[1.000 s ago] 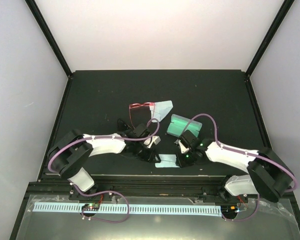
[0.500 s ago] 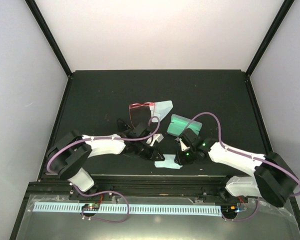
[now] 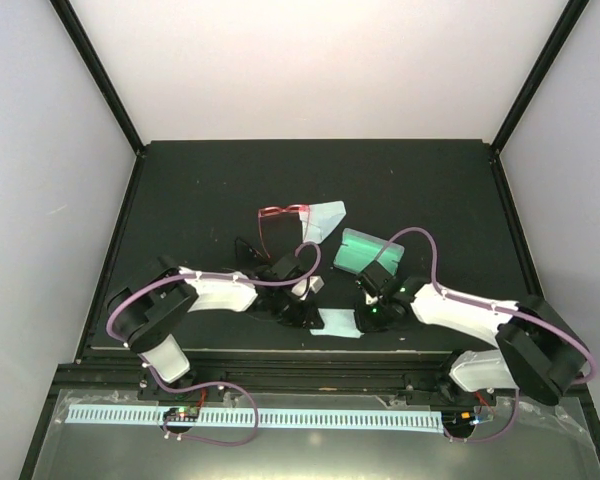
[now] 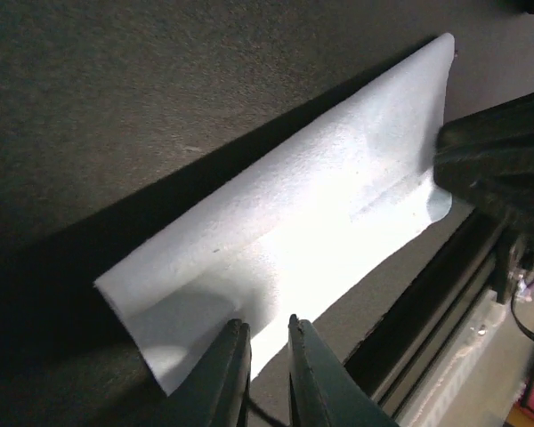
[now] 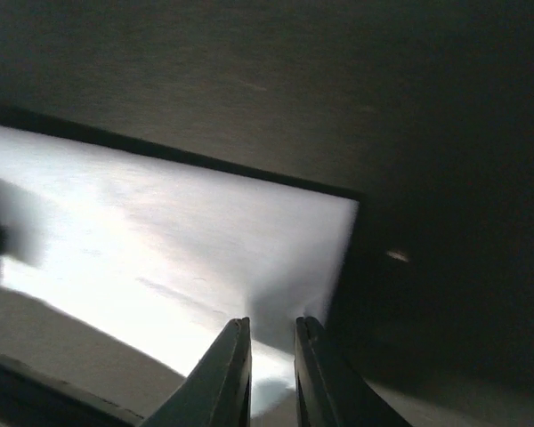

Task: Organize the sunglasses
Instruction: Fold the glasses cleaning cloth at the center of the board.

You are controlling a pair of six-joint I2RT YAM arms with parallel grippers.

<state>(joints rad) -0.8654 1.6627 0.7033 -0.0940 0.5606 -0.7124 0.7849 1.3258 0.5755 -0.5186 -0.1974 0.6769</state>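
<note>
The red-framed sunglasses (image 3: 274, 214) lie at mid-table beside a light blue cloth (image 3: 326, 217). A dark thin shape behind my left arm looks like the black sunglasses (image 3: 246, 247), partly hidden. A second light blue cloth (image 3: 338, 323) lies near the front edge between my grippers. My left gripper (image 3: 306, 314) is over its left end, with the fingertips slightly apart in the left wrist view (image 4: 265, 325). My right gripper (image 3: 366, 318) is slightly open over its right corner, seen in the right wrist view (image 5: 271, 322). The cloth fills part of both wrist views (image 4: 285, 196) (image 5: 160, 240).
A pale green-blue case (image 3: 358, 250) lies open just behind my right gripper. The table's front rail (image 3: 300, 355) runs close below the cloth. Black frame posts stand at the back corners.
My left gripper has closed further over the cloth's left end. The cloth now looks narrower and sits slightly further right. The right gripper stayed at its right corner.
</note>
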